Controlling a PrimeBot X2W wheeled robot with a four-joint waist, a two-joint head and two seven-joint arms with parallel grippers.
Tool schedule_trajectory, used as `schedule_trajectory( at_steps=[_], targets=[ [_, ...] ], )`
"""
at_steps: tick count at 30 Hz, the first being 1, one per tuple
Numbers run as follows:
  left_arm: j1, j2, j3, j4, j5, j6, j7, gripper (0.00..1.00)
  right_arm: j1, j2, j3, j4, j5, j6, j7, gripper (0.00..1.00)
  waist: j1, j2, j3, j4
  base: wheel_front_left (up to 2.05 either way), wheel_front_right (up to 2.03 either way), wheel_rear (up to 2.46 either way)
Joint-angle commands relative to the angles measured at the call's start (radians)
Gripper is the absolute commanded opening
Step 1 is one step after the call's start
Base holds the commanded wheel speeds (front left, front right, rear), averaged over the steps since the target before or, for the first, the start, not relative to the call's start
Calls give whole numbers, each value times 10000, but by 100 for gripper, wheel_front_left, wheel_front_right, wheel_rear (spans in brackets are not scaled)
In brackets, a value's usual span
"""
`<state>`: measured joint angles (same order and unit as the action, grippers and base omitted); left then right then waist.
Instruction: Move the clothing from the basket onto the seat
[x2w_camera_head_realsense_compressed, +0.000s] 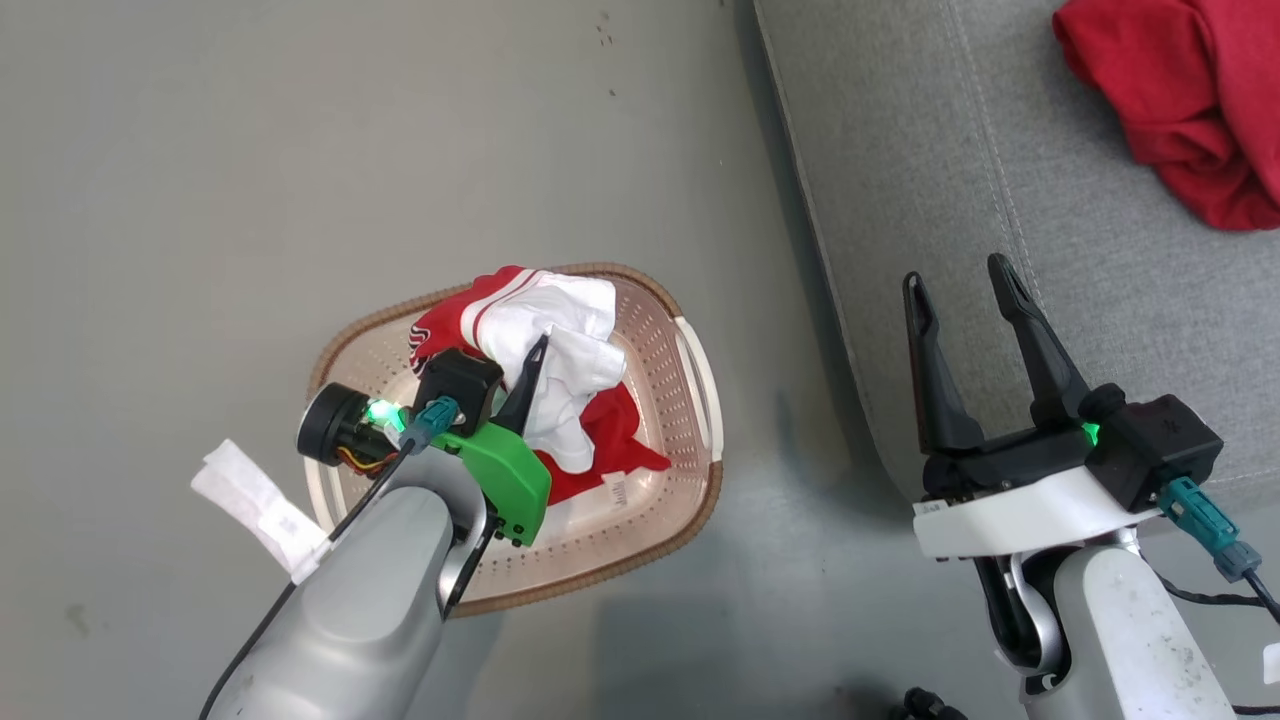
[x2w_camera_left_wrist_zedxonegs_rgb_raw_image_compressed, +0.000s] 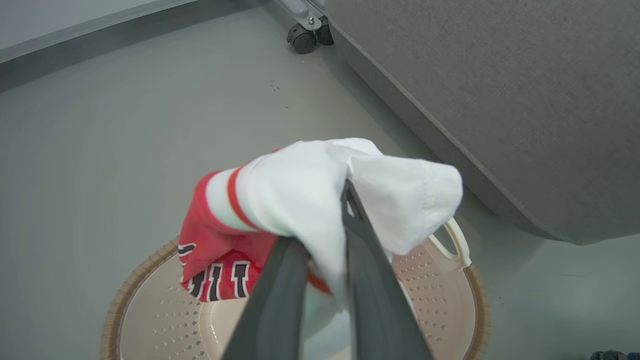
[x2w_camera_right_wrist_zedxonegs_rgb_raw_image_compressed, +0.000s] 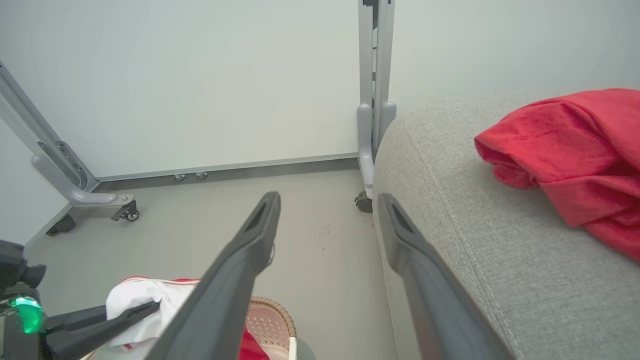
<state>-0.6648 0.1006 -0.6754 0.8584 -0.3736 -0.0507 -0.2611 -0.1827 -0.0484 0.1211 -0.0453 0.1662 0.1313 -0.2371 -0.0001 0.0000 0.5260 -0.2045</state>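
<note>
Closest to me, at the lower left of the head view, my left claw (x2w_camera_head_realsense_compressed: 528, 380) is pressed together on a fold of white cloth. It is pinching the red-and-white garment (x2w_camera_head_realsense_compressed: 560, 340) near the top of the bundle. In the left wrist view the cloth bulges over both fingers, and the lettered red part hangs down toward the basket (x2w_camera_head_realsense_compressed: 620, 530). A red tail of it lies on the basket floor, so I judge the piece only partly raised.

At the lower right my right claw (x2w_camera_head_realsense_compressed: 957, 272) is spread wide and holds nothing, fingers pointing up the frame over the near edge of the seat (x2w_camera_head_realsense_compressed: 900, 150). Further off, in the upper right corner, the plain red garment (x2w_camera_head_realsense_compressed: 1190, 100) already lies on the seat.

What worries me from here:
- The pinch looks like it has only a thin fold, which could slide out as the weight comes off the basket.
- The hanging tail could catch the woven rim and drag or tip the light basket.
- A strip of bare floor (x2w_camera_head_realsense_compressed: 780, 480) sits between basket and seat, so a low or early release would put the garment there.
- My idle right arm stands beside that path, and a wide swing could drape cloth over it.
</note>
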Motion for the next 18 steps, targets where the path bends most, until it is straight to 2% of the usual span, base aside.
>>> schedule_trajectory(
  at_steps=[1,10,18],
  targets=[
    [275,150,168,-515,82,167,-53,0,228,-38,-46,-61,-90,-8,87,100,1,0,-1186,793,0,0,0],
    [1527,919,1385,-4158,465,844,-45,0,798,-38,-222,-363,-167,-8,528,100,1,0,-2195,1097,0,0,0],
    [2316,1202,2220,-7203,876,1076,-44,0,1250,-36,-289,-667,-227,-8,877,100,1,0,-2886,1246,0,0,0]
  ],
)
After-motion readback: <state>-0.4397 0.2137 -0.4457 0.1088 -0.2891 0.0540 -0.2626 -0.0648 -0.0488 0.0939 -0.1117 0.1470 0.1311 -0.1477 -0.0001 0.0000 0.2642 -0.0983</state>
